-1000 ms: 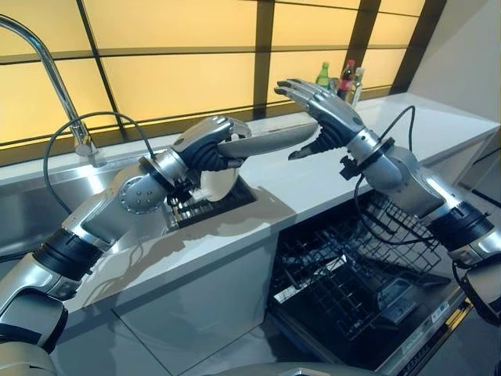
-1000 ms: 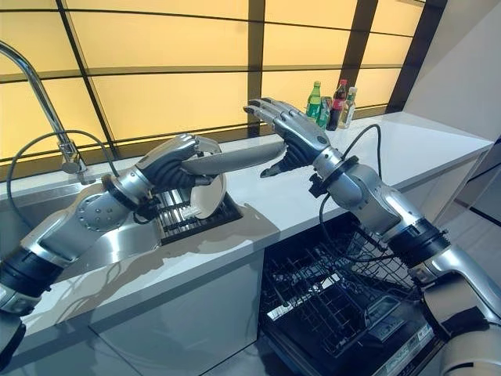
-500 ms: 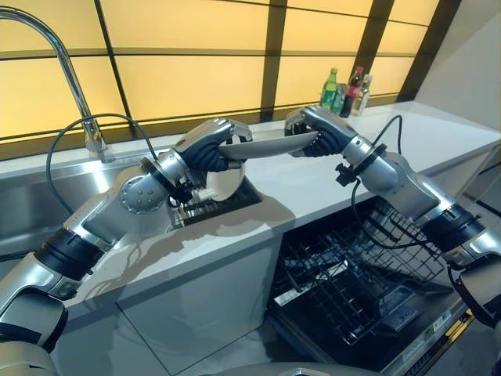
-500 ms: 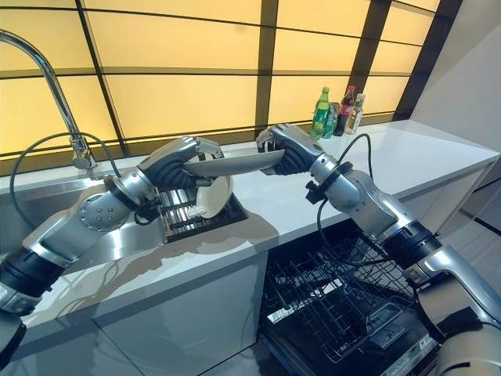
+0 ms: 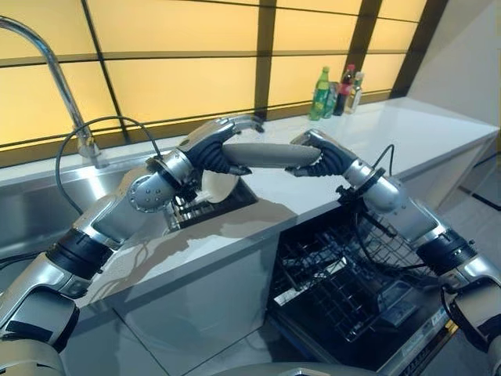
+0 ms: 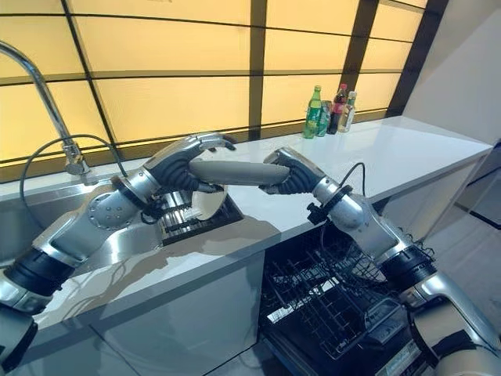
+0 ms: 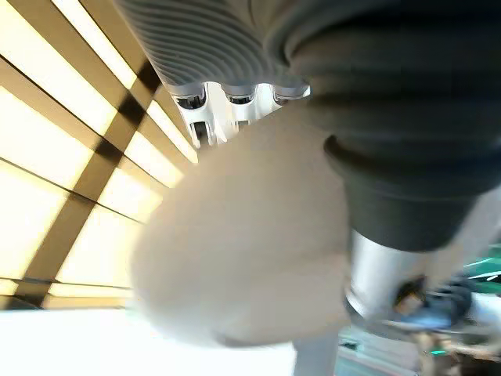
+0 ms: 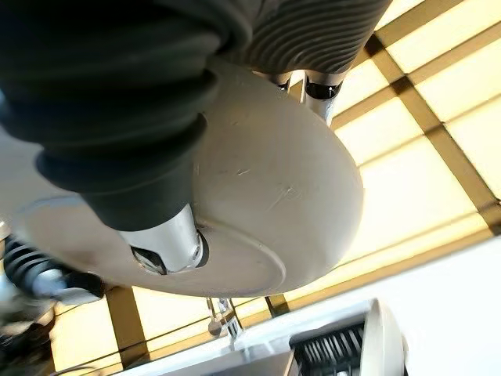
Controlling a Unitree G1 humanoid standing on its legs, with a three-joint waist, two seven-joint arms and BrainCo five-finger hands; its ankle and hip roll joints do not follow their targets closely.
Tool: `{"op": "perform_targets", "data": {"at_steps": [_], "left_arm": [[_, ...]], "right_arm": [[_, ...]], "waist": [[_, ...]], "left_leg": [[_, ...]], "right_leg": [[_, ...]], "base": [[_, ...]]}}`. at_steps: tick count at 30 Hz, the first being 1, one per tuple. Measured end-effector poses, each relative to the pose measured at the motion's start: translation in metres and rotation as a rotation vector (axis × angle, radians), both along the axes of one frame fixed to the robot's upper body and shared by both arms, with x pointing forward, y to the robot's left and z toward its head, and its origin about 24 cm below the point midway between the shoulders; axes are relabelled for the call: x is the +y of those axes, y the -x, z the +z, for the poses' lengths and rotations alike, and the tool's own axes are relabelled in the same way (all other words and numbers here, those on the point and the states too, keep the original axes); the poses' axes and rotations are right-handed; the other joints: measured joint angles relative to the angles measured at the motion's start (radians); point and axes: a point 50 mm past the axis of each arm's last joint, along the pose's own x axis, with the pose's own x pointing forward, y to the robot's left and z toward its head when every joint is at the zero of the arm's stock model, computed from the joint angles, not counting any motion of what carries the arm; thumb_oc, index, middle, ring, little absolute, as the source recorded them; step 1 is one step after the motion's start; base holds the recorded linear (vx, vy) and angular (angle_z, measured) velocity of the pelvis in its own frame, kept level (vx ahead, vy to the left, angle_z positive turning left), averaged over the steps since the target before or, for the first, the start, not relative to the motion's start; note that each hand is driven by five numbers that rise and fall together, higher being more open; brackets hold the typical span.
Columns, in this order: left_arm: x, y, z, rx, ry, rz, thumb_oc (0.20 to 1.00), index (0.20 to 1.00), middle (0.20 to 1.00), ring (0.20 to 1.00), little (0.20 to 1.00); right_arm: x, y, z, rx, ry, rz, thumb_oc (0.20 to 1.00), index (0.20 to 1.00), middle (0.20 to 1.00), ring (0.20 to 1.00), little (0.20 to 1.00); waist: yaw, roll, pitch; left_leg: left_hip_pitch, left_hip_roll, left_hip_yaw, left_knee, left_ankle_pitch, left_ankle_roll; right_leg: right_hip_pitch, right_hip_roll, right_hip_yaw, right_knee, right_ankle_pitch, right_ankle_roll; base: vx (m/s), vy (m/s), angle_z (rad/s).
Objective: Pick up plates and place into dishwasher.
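Dishwasher [image 5: 352, 305] nearest: door down, wire rack [image 6: 329, 294] pulled out and bare as far as can be seen. It lies below and toward the robot from the right hand [image 5: 317, 160], under that arm's forearm.

Above the counter [image 5: 313, 188]: one plate [image 5: 270, 154], held in the air roughly level, edge-on to the head camera. Its long line runs from one hand across to the other. Left hand [image 5: 215, 149] at one rim, right hand at the opposite rim, plate between them.

Right hand: fingers curled over the top of the rim, thumb beneath; in its wrist view the thumb presses the plate's underside [image 8: 258, 196], so it is pinching the rim. Left hand: thumb lies against the plate's underside in its wrist view, but the upper fingers look lifted and arched clear of the top in the head views. I judge this grip slack or letting go rather than clamped, and cannot settle it.

Judgement: hand-over from left to right in progress. The right hand is the one nearer the rack, so the carry falls to it; the plate must swing down and toward the robot and be tipped from level to upright to enter the rack.

Beyond the left hand: a second plate [image 5: 213, 186] on edge in the sink-side drainer [image 5: 211, 207]. Farther: tap [image 5: 59, 82], bottles [image 5: 337, 82] well apart beyond the right hand.
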Motion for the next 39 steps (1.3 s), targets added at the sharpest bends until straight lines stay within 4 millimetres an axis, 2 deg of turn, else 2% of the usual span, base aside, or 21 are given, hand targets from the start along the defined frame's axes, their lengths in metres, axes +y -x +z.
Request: {"op": "perform_targets", "data": {"at_steps": [2,4,7,9,12,16,19,22,24,27,32,36,39], "left_arm": [[0.02,-0.007,-0.008,-0.01,-0.042,0.114,1.0,1.0,1.0,1.0,1.0],[0.05,-0.009,-0.018,-0.013,-0.047,0.254,1.0,1.0,1.0,1.0,1.0],[0.092,-0.005,-0.03,-0.039,-0.074,0.449,1.0,1.0,1.0,1.0,1.0],[0.114,-0.001,-0.03,-0.071,-0.112,0.54,1.0,1.0,1.0,1.0,1.0],[0.138,0.003,-0.023,-0.133,-0.094,0.65,1.0,1.0,1.0,1.0,1.0],[0.156,0.009,-0.02,-0.164,-0.084,0.736,1.0,1.0,1.0,1.0,1.0],[0.163,0.012,-0.015,-0.178,-0.095,0.76,1.0,1.0,1.0,1.0,1.0],[0.167,0.012,-0.017,-0.171,-0.092,0.784,1.0,1.0,1.0,1.0,1.0],[0.168,0.012,-0.017,-0.168,-0.094,0.795,1.0,1.0,1.0,1.0,1.0],[0.166,0.011,-0.023,-0.149,-0.115,0.794,1.0,1.0,1.0,1.0,1.0],[0.157,0.006,-0.034,-0.098,-0.164,0.769,1.0,1.0,1.0,1.0,1.0],[0.138,-0.008,-0.028,-0.102,-0.175,0.707,1.0,1.0,1.0,1.0,1.0],[0.129,-0.014,-0.02,-0.122,-0.145,0.686,1.0,1.0,1.0,1.0,1.0]], "right_arm": [[-0.013,0.004,0.003,0.0,0.0,-0.023,0.2,0.2,0.2,0.2,0.2],[-0.033,0.011,0.001,0.027,0.001,-0.066,0.2,0.2,0.2,0.2,0.2],[-0.06,0.02,-0.008,0.089,0.029,-0.134,0.2,0.2,0.2,0.2,0.2],[-0.074,0.025,-0.015,0.147,0.064,-0.169,0.2,0.2,0.2,0.2,0.2],[-0.088,0.033,-0.028,0.245,0.047,-0.182,0.2,0.2,0.2,0.2,0.2],[-0.104,0.044,-0.044,0.391,0.038,-0.189,0.2,0.2,0.2,0.2,0.2],[-0.11,0.047,-0.054,0.496,0.077,-0.186,0.2,0.2,0.2,0.2,0.2],[-0.124,0.048,-0.072,0.639,0.075,-0.233,0.2,0.2,0.2,0.2,0.2],[-0.135,0.05,-0.09,0.742,0.074,-0.286,0.2,0.2,0.2,0.2,0.2],[-0.14,0.053,-0.115,0.848,0.07,-0.341,0.2,0.2,0.2,0.2,0.2],[-0.113,0.048,-0.16,0.975,0.068,-0.347,0.2,0.2,0.2,0.2,0.2],[-0.095,0.038,-0.191,1.08,0.054,-0.4,0.2,0.2,0.2,0.2,0.2],[-0.086,0.033,-0.2,1.117,0.044,-0.413,0.2,0.2,0.2,0.2,0.2]], "waist": [[-0.022,0.003,0.002],[-0.033,0.003,0.003],[-0.056,0.001,0.007],[-0.07,-0.003,0.019],[-0.094,-0.008,0.038],[-0.104,-0.006,0.055],[-0.125,-0.009,0.07],[-0.125,-0.01,0.073],[-0.125,-0.013,0.075],[-0.122,-0.012,0.077],[-0.112,-0.005,0.085],[-0.07,0.006,0.092],[-0.046,0.014,0.096]], "left_leg": [[-0.005,0.002,0.004,0.0,0.0,-0.001],[-0.005,0.009,0.024,0.0,-0.001,-0.003],[-0.005,0.014,0.041,0.0,-0.005,-0.007],[-0.003,0.019,0.055,0.0,-0.007,-0.009],[0.005,0.025,0.069,0.0,-0.009,-0.013],[0.011,0.027,0.082,0.0,-0.013,-0.017],[0.012,0.027,0.085,0.0,-0.013,-0.018],[0.012,0.028,0.097,0.0,-0.015,-0.02],[0.012,0.029,0.098,0.0,-0.016,-0.021],[0.014,0.029,0.098,0.0,-0.016,-0.022],[0.018,0.03,0.097,0.0,-0.016,-0.022],[0.018,0.029,0.094,0.0,-0.016,-0.023],[0.013,0.027,0.076,0.0,-0.015,-0.022]], "right_leg": [[-0.01,0.004,0.014,0.0,0.001,0.001],[-0.017,0.01,0.031,0.0,0.001,0.001],[-0.026,0.016,0.048,0.0,0.001,0.001],[-0.029,0.021,0.063,0.0,0.003,0.005],[-0.028,0.026,0.074,0.0,0.003,0.005],[-0.03,0.028,0.085,0.0,0.001,0.002],[-0.03,0.028,0.086,0.0,0.001,0.002],[-0.034,0.027,0.09,0.0,0.001,0.002],[-0.034,0.027,0.09,0.0,0.002,0.004],[-0.032,0.027,0.089,0.0,0.004,0.006],[-0.027,0.027,0.086,0.0,0.004,0.006],[-0.026,0.026,0.082,0.0,0.004,0.006],[-0.024,0.024,0.066,0.0,0.004,0.006]], "base": [[0.01,0.012,-0.12],[0.02,0.012,-0.22],[0.02,0.015,-0.2],[0.02,0.014,-0.22],[0.02,0.007,-0.15],[-0.01,-0.003,-0.11],[-0.01,-0.009,-0.03],[-0.03,-0.027,-0.1],[-0.01,-0.011,-0.03],[0.0,0.0,0.0],[0.0,0.0,0.0],[0.01,0.004,0.02],[0.02,0.02,0.14]]}}
